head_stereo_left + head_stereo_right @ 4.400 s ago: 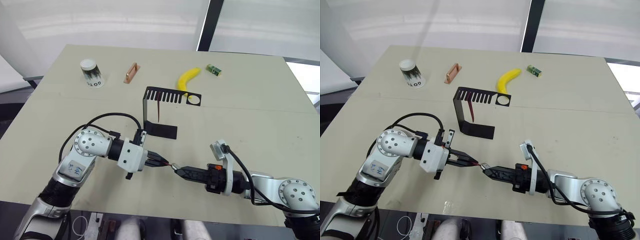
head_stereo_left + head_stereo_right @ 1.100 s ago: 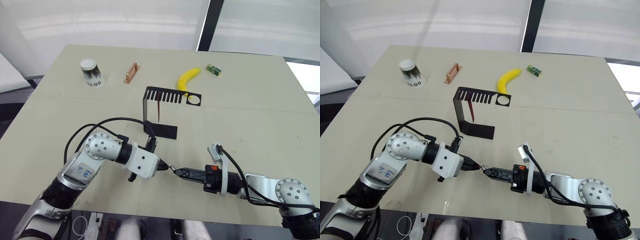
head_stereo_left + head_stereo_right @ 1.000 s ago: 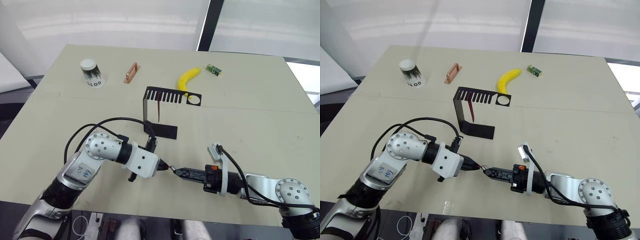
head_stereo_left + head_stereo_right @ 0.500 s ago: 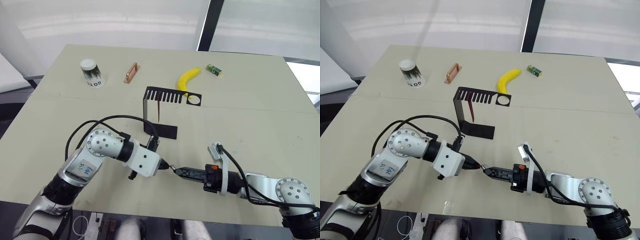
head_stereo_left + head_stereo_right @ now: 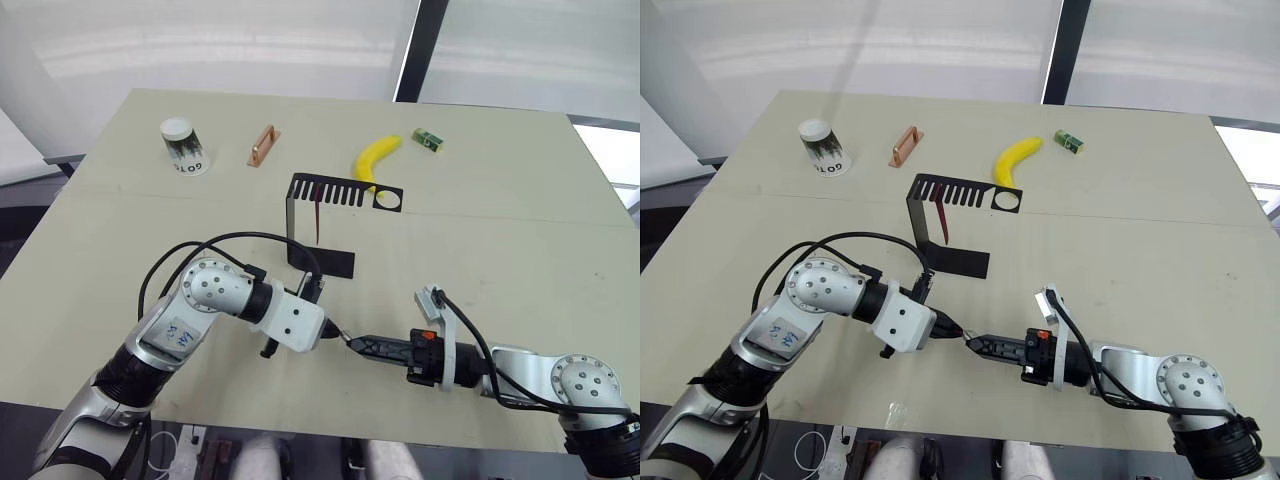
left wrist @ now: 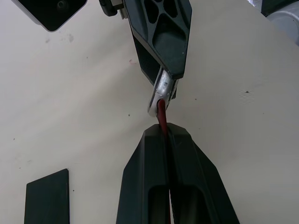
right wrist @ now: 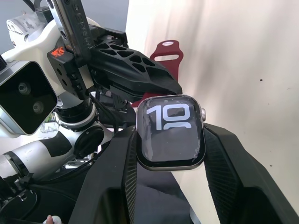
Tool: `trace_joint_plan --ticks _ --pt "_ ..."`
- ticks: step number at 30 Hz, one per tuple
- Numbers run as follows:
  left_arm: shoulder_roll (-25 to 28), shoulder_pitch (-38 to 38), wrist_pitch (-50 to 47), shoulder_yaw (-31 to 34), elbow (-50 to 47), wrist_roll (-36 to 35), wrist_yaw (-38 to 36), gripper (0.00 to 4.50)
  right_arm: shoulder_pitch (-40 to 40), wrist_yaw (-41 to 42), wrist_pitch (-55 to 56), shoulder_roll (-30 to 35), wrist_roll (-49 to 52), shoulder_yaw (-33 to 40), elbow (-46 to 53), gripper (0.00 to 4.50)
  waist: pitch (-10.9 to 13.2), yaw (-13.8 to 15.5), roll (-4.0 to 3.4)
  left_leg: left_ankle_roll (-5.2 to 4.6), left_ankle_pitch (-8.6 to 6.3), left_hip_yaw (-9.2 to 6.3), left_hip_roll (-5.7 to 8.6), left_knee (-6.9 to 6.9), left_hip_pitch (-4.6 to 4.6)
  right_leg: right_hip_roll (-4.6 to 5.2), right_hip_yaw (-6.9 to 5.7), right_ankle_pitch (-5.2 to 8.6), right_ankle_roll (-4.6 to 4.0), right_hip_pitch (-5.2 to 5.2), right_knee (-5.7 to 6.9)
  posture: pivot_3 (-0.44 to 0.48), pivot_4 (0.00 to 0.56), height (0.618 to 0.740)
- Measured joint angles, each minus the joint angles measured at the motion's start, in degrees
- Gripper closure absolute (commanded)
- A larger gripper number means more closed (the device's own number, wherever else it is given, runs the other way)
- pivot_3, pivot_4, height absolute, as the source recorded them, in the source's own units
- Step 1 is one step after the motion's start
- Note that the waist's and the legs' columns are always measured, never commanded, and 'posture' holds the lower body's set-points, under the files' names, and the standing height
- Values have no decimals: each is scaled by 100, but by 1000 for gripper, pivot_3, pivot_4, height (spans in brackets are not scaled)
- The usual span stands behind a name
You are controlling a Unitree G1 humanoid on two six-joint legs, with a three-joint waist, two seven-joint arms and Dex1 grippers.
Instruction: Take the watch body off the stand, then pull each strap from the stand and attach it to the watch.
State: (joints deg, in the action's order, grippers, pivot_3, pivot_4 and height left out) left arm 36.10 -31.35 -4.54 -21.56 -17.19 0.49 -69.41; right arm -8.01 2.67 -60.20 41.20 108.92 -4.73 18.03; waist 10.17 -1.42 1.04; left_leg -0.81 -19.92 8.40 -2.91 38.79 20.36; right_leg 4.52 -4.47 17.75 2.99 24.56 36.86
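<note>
R gripper (image 7: pixel 169 140) clamped on watch body (image 7: pixel 170 131) by its two long edges, screen facing the wrist cam, held just above table (image 5: pixel 520 230) near front edge. L gripper (image 6: pixel 167 133) closed on one maroon strap (image 6: pixel 161 112), strap end touching the watch edge; the two grippers meet tip to tip. Second strap (image 5: pixel 317 215) hangs from comb arm of stand (image 5: pixel 300 215), which sits mid-table, close behind L gripper. Banana (image 5: pixel 376 155), cup (image 5: pixel 182 146) at far side.
</note>
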Motion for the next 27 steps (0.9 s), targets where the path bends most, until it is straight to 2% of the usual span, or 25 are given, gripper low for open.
trace_joint_plan --ticks 21,24,27 --pt "-47 0 -183 3 -11 13 7 4500 -12 2 -8 0 0 -2 27 2983 0 1 0 0 0 0 0 0 1 0 0 0 0 0 0 0 150 725" --pt "-64 12 -499 78 -108 -178 16 3537 -45 29 -10 -2 1 -20 78 2983 0 -1 0 0 0 0 0 0 1 0 0 0 0 1 0 0 150 725" --pt "263 88 -662 279 -450 -576 -179 1971 -68 123 -45 4 13 -52 291 2983 2 -28 -1 2 1 -1 -4 -1 4 -2 0 0 0 6 2 0 150 725"
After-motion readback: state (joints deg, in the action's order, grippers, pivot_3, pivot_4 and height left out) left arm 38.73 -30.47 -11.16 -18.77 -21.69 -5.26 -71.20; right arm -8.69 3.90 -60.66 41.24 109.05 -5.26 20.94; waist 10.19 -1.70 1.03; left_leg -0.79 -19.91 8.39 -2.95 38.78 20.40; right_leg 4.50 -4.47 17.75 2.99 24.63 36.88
